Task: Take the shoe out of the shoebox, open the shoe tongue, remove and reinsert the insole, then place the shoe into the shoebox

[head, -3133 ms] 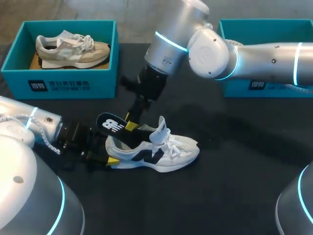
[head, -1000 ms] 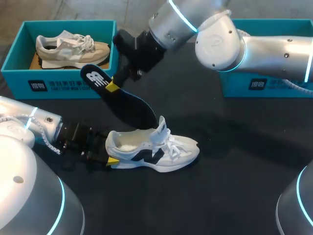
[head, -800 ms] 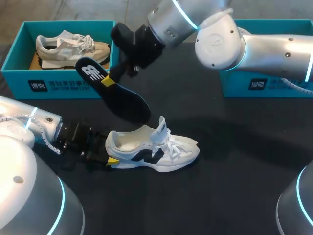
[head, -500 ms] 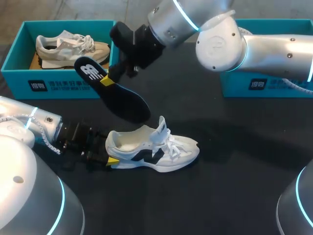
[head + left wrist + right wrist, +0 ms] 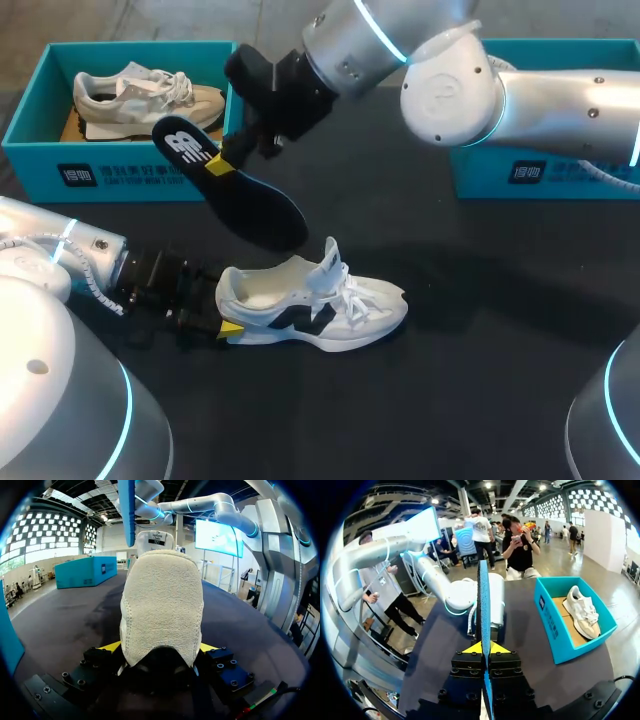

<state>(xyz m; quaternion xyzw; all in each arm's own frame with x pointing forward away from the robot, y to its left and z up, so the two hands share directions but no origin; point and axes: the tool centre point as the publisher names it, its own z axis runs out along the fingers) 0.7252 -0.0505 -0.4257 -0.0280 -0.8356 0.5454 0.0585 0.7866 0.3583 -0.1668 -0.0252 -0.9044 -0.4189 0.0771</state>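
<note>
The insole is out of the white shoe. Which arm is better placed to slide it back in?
Right. The right gripper holds the insole tilted just above the shoe and its opening. The left gripper clamps the heel, steadying the shoe, so it should probably stay there.

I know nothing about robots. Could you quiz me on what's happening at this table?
1. True or false: the right tool holds the dark insole out of the white shoe.
2. Which part of that shoe does the left tool grip? A heel, B toe, C laces.
3. Fill in: the beige shoe lies in a teal ____.
Key: 1 true; 2 A; 3 shoebox.
</note>
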